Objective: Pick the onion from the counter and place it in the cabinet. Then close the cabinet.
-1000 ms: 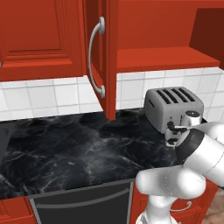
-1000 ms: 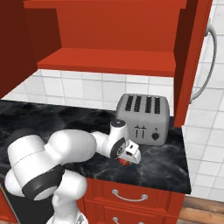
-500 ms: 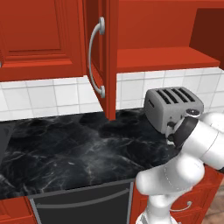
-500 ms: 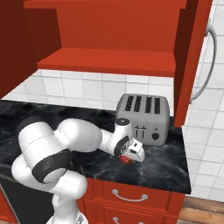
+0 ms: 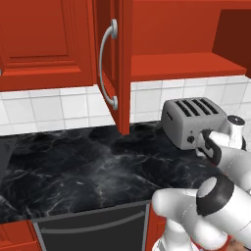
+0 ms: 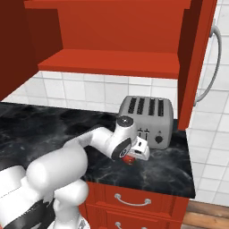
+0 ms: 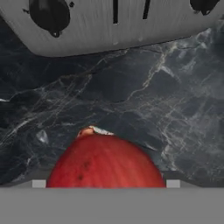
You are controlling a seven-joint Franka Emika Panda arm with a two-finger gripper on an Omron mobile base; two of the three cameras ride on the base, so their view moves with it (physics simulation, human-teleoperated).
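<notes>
The onion (image 7: 105, 162), dark red and glossy, lies on the black counter (image 7: 175, 109) just in front of the toaster. In the hand view it spans the whole gap between my fingers. From the right base view my gripper (image 6: 134, 154) points down at the counter in front of the toaster, shut on the onion (image 6: 129, 159), which still rests on the counter (image 6: 44, 129). The red cabinet (image 5: 181, 66) hangs above with both doors open and its shelf (image 6: 116, 62) bare.
A silver four-slot toaster (image 6: 147, 120) stands right behind the gripper, close to the fingers. The open left cabinet door (image 5: 115, 63) juts out over the counter (image 5: 73, 166). The right door (image 6: 197, 58) stands open too. Red drawers run below the counter edge.
The fingers have closed in from wide open onto the onion. The arm's elbow has swung while the hand stayed low in front of the toaster.
</notes>
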